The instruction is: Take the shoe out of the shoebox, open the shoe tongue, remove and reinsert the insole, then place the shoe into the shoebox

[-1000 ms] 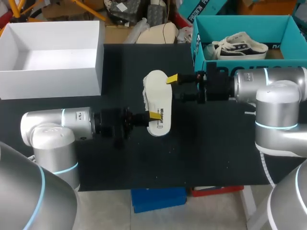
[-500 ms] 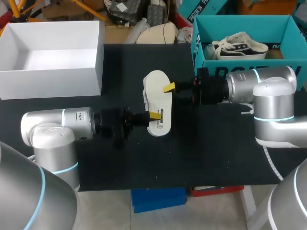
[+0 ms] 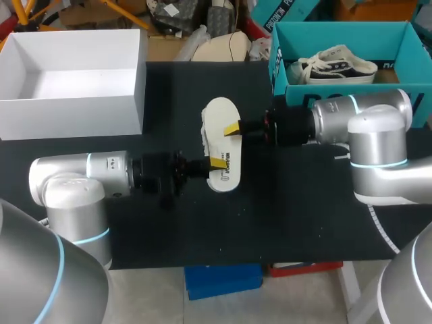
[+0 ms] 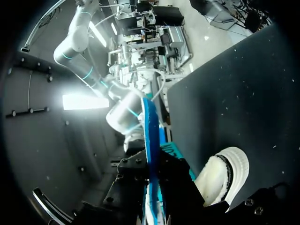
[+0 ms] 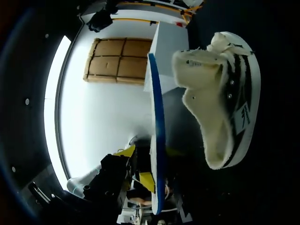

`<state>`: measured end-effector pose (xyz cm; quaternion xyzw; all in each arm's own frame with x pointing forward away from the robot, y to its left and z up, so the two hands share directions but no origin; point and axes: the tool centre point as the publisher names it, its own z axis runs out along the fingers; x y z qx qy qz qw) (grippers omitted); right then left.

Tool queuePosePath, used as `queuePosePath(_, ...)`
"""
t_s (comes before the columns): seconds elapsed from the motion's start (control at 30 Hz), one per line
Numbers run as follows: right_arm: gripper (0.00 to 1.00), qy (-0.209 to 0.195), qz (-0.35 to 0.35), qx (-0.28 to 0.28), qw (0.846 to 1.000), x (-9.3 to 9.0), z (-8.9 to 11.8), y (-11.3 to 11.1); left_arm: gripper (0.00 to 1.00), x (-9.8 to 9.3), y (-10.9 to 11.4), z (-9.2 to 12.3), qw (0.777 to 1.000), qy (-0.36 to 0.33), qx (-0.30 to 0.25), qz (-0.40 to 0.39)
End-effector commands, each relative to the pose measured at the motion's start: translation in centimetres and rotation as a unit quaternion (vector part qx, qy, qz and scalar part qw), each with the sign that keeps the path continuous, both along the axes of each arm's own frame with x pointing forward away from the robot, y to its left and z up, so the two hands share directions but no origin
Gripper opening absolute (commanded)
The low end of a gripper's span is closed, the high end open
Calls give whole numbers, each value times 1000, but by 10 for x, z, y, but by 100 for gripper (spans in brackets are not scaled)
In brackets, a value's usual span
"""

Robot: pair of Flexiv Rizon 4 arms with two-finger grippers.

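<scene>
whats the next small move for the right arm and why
Probably have the right gripper take hold of the insole: it sits right at the insole's side, while the left gripper holds one end. A second hold should steady it for sliding back into the shoe.

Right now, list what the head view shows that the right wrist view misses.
Only the head view: the teal shoebox with a second shoe inside, and the right claw at the insole. Only the right wrist view: the striped side of the loose shoe and the insole's blue edge. Both: the insole, the white box and the left claw gripping the insole.
</scene>
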<state>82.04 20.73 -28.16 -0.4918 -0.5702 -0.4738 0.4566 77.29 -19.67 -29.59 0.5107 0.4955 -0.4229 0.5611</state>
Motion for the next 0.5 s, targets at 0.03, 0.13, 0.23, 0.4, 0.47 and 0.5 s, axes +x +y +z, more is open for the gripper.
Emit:
queuePosePath(0.03,29,3,3,-3,1000,0,-1,5,0,-1,-1,0,1000,-1,2,1)
queuePosePath(0.13,30,7,5,-1,1000,1,-6,9,0,-1,-1,0,1000,-1,2,1)
queuePosePath(0.23,30,9,5,1,1000,1,-9,11,0,-1,-1,0,1000,-1,2,1)
queuePosePath(0.4,30,8,3,2,1000,3,-12,13,0,-1,-1,0,1000,-1,2,1)
queuePosePath(0.47,29,7,1,2,1000,3,-12,13,0,-1,-1,0,1000,-1,2,1)
queuePosePath(0.5,29,7,0,2,1000,3,-13,12,0,-1,-1,0,1000,-1,2,1)
